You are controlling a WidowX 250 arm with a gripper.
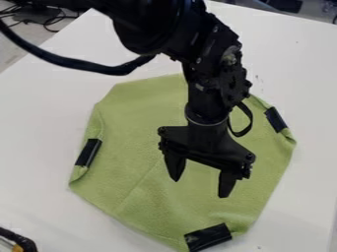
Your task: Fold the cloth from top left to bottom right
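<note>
We see a light green cloth point(131, 162) lying on a white surface point(39, 123), across the middle of the camera view and down to its bottom edge. It is mostly flat, a broad shape with many sides and blunted corners rather than a neat square. Its colour is an even, soft lime, and its face looks matte and slightly fuzzy, like fleece or towelling. We make out a faint crease running on a slant from below the gripper down toward the lower left.

Three black strips sit at the cloth's borders: a left strip point(88, 152), a right strip point(276, 119) and a bottom strip point(208, 237). Near the left one, the border curls inward in a narrow roll, with a small rounded bulge at the corner just below. Beside the right one, the border is also rolled and a bit rumpled. The bottom one lies at a tilt across the lowest part of the cloth. Along the upper left, the outline runs fairly straight between blunt angles.

The black arm point(158, 24) comes in from the top and covers part of the cloth's upper border. Its hand point(200, 188) points down over the middle of the cloth, the two fingers spread well apart with nothing between them.
</note>
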